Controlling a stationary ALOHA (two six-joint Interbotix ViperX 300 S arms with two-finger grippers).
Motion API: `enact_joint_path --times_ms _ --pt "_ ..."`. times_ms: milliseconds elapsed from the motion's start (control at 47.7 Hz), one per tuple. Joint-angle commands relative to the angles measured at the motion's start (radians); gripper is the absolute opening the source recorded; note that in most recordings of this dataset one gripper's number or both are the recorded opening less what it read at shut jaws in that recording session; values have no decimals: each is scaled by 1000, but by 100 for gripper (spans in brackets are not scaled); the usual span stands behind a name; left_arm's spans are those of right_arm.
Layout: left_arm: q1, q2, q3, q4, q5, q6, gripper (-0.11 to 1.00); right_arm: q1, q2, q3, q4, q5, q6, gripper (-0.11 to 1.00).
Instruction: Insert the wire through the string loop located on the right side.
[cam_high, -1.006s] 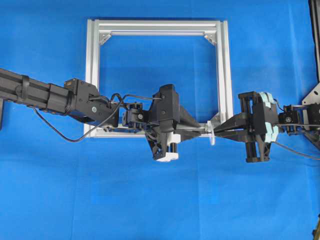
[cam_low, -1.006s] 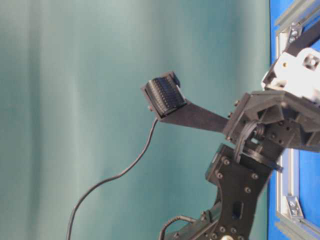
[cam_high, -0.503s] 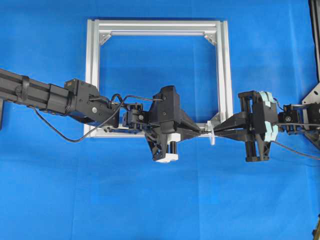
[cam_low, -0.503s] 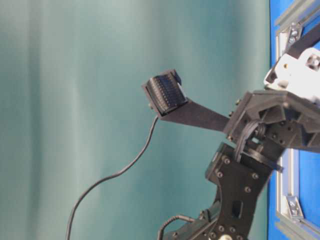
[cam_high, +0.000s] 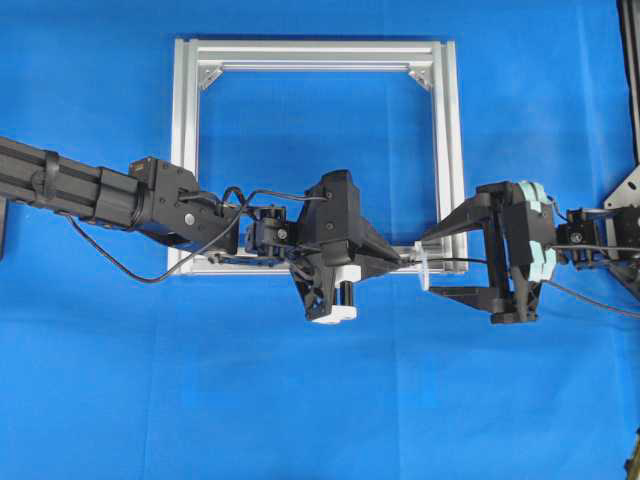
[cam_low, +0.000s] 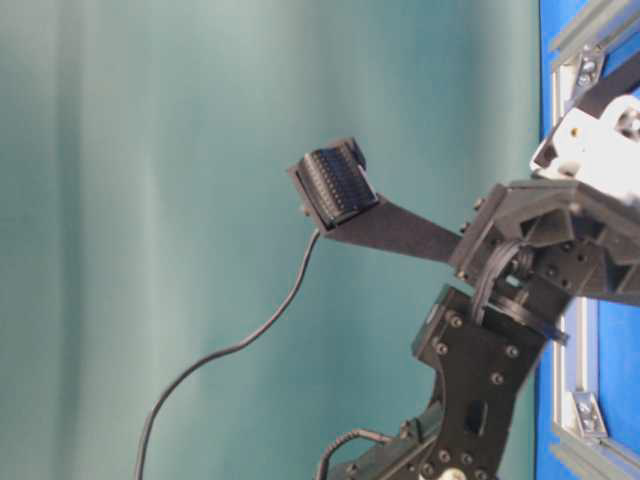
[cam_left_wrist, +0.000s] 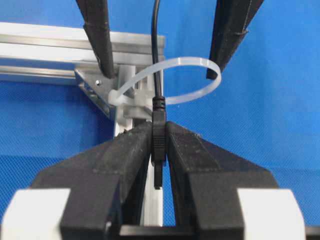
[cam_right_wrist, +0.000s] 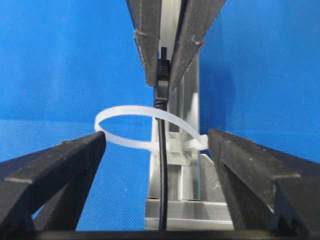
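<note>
Currently the wire (cam_left_wrist: 158, 100) runs through the string loop (cam_left_wrist: 172, 80), which sits at the lower right corner of the aluminium frame (cam_high: 447, 150), tied to the corner bracket. Left gripper (cam_high: 400, 258) is clamped tight on the wire's plug end just short of the loop; the black cable passes on through the ring toward the right arm. Right gripper (cam_high: 432, 262) is spread wide, one finger on each side of the loop and wire, and grips nothing. Both tools face each other nose to nose across the loop, so that corner is crowded: frame rail directly beneath, bracket beside the ring, right fingers close around it. Blue mat (cam_high: 300, 400) is bare below and to either side of the arms. Since half a second ago the right jaws went from pinched together to fully apart; the left arm and frame look unchanged.
</note>
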Motion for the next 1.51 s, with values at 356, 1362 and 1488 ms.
enact_joint_path --times_ms 356,1362,1488 --pt "3 -97 84 3 -11 2 8 2 -8 -15 2 -6 -3 96" --pt "-34 -798 913 2 -106 -43 8 2 -14 -6 0 3 -9 96" --pt "-34 -847 950 2 -72 -64 8 2 -14 -6 0 5 -14 96"
